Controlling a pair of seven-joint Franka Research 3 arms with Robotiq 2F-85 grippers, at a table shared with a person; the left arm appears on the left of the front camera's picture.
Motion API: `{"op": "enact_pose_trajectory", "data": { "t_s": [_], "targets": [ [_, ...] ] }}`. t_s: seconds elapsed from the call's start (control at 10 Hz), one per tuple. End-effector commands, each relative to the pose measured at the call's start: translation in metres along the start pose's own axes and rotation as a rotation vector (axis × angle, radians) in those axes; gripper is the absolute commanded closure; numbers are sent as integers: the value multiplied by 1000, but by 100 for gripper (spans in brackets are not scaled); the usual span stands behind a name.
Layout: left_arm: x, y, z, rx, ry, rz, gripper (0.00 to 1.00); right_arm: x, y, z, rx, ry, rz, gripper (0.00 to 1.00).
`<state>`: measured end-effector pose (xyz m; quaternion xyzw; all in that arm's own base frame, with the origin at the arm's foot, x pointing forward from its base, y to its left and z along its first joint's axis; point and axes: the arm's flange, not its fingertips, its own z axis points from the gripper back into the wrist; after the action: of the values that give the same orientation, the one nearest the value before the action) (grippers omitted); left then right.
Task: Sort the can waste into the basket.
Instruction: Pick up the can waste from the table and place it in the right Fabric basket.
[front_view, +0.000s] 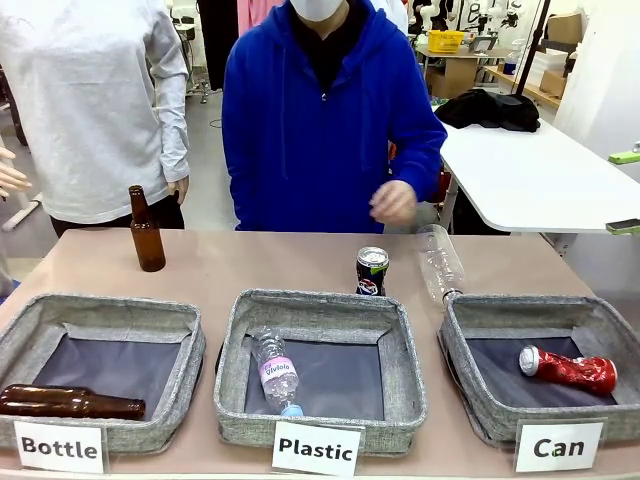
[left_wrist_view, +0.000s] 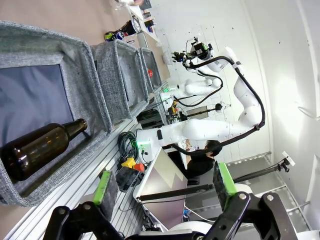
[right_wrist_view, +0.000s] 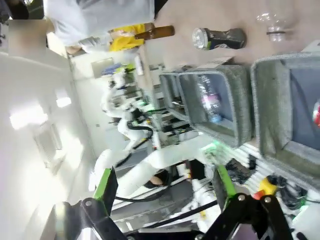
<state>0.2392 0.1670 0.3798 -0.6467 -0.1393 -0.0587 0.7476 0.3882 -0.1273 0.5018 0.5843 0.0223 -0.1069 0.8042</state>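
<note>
The black can (front_view: 372, 271) stood upright on the table (front_view: 250, 262), just behind the far rim of the basket labelled "Plastic" (front_view: 232, 350). It was not yet in the basket labelled "Can" (front_view: 455, 335), where the red can (front_view: 568, 369) already lay dented on its side. Both grippers hung back on the robot's side of the baskets, well apart from the black can. The left gripper (left_wrist_view: 162, 187) had its jaws spread wide with nothing between them, and the right gripper (right_wrist_view: 165, 187) gaped just as empty.

The likeliest slip looked to be a topple. The can was narrow and upright, so a finger catching its rim on the way in could knock it over and set it rolling. A clear plastic bottle (front_view: 440, 262) lay tilted just beside it, at the back rim of the "Can" basket, so a wide approach from the right might brush or pinch the wrong thing. The person's hand (front_view: 393, 201) hovered, blurred, above that same patch of table, and a reach at that moment would risk a collision. Letting go too early on the way across could drop the can into the "Plastic" basket.

The "Can" basket held the red can alone. The "Plastic" basket held one clear bottle with a pink label (front_view: 277, 374), lying flat. The basket labelled "Bottle" (front_view: 190, 345) held one brown bottle (front_view: 70, 402) on its side. A second brown bottle (front_view: 147, 232) stood upright on the table behind it.
</note>
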Motion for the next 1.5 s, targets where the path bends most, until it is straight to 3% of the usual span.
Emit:
{"op": "enact_pose_trajectory", "data": {
  "t_s": [0.0,0.1,0.2,0.4,0.5,0.7,0.9,1.1,1.4],
  "targets": [
    [-3,-3,1,-10,3,-4,0,10,14,-9,-308,-14,308,0],
    [-3,-3,1,-10,3,-4,0,29,23,-27,-449,19,441,0],
    [-3,-3,1,-10,3,-4,0,42,29,-37,-475,63,556,0],
    [-3,-3,1,-10,3,-4,0,46,22,3,-346,-30,528,0],
    [-3,-3,1,-10,3,-4,0,25,9,41,-270,-101,549,0],
    [-3,-3,1,-10,3,-4,0,-35,-23,102,-137,-75,717,0],
    [-3,-3,1,-10,3,-4,0,-68,-57,138,-40,-209,798,0],
    [-3,-3,1,-10,3,-4,0,-72,-84,151,56,-346,801,0],
    [-3,-3,1,-10,3,-4,0,-68,-82,149,38,-373,803,0]
  ]
}}
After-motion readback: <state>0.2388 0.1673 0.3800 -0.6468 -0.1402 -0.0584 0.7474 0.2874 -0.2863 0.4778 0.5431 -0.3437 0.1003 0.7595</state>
